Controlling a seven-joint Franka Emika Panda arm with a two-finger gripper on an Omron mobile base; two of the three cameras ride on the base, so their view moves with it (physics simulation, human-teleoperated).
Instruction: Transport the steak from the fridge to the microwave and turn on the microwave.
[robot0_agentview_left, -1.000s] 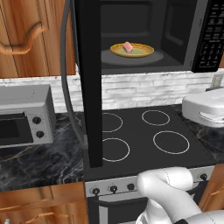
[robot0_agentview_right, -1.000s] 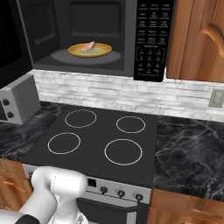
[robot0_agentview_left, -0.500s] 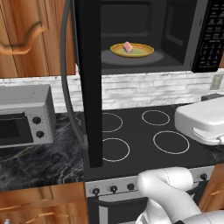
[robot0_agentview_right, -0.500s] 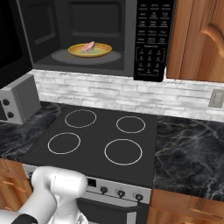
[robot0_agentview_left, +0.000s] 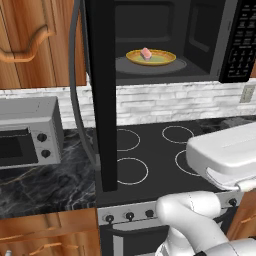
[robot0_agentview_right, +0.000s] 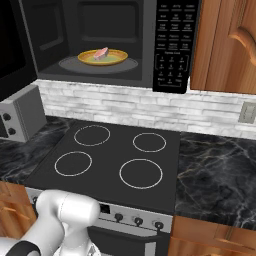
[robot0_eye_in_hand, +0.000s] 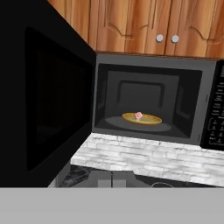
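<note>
Black stovetop (robot0_agentview_right: 115, 155) under open microwave (robot0_agentview_right: 170, 45), marble counters (robot0_agentview_right: 215, 170)

No readable text anywhere

The black button keypad (robot0_agentview_right: 172, 47) on the right side of the large black microwave (robot0_agentview_right: 100, 40) is showing rows of small pale marks, but they are rendering too blurred to read; the knobs of the silver toaster oven (robot0_agentview_left: 30, 132) are carrying no legible marks either.

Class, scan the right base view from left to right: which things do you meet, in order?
Toaster oven → yellow plate holding the steak inside the microwave → keypad → wooden cabinet → wall outlet.
</note>
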